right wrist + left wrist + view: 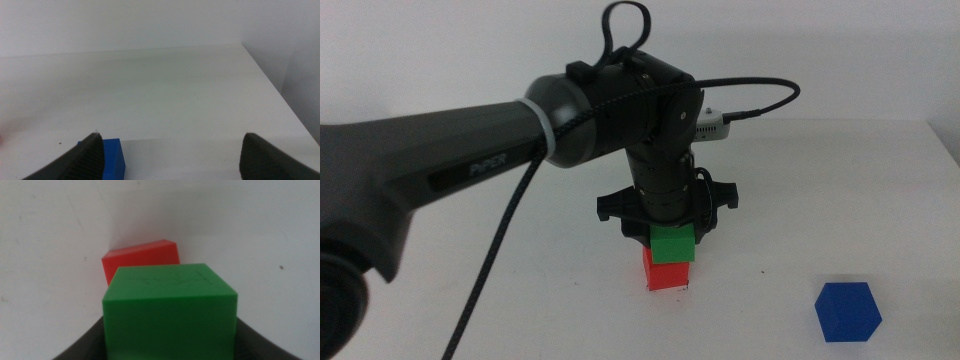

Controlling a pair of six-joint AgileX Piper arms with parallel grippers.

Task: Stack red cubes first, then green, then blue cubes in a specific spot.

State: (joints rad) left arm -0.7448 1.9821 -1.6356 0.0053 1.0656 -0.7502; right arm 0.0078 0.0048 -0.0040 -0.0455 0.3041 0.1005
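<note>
Above one red cube (667, 273), the left hand (672, 232) grips one green cube (673, 243) (right hand (170, 155) wide).

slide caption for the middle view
Left gripper holds small green cube above small red cube; blue cube sits apart.

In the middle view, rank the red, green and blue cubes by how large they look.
1. Blue cube: looks largest, though it is also nearer the camera.
2. Green cube and red cube: look alike; the left claw covers part of the green one.
</note>
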